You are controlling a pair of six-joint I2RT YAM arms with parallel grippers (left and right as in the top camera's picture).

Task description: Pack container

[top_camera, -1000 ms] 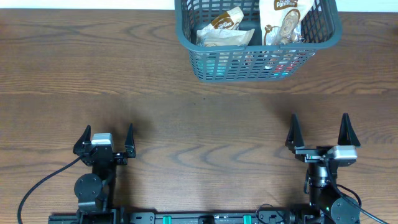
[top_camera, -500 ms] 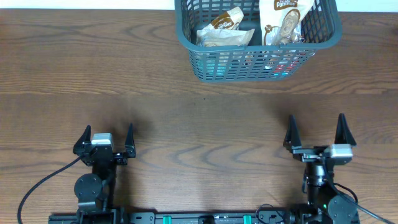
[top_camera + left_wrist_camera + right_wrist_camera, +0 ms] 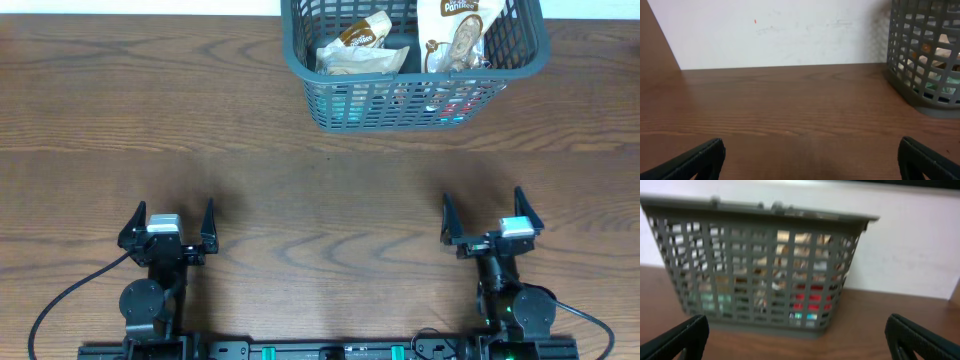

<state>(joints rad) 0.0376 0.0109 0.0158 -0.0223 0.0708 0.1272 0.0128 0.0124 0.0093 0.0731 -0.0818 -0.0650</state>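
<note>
Plainly brown wood table [image 3: 300, 170], white wall [image 3: 790, 30], container [image 3: 370, 108] perhaps snack-filled; left claw [image 3: 169, 214], right claw [image 3: 485, 200] apart.

Soft, even light fell from above on the brown desk [image 3: 300, 190], without glare; a faint shadow lay beside the container [image 3: 415, 60]. The overhead view was sharp. The left wrist view was clear, its wall [image 3: 790, 35] bright, the dark left fingers [image 3: 695, 160] out of focus. The right wrist view was dimmer, greyish and smeared, the right fingers [image 3: 675, 337] blurred.
</note>
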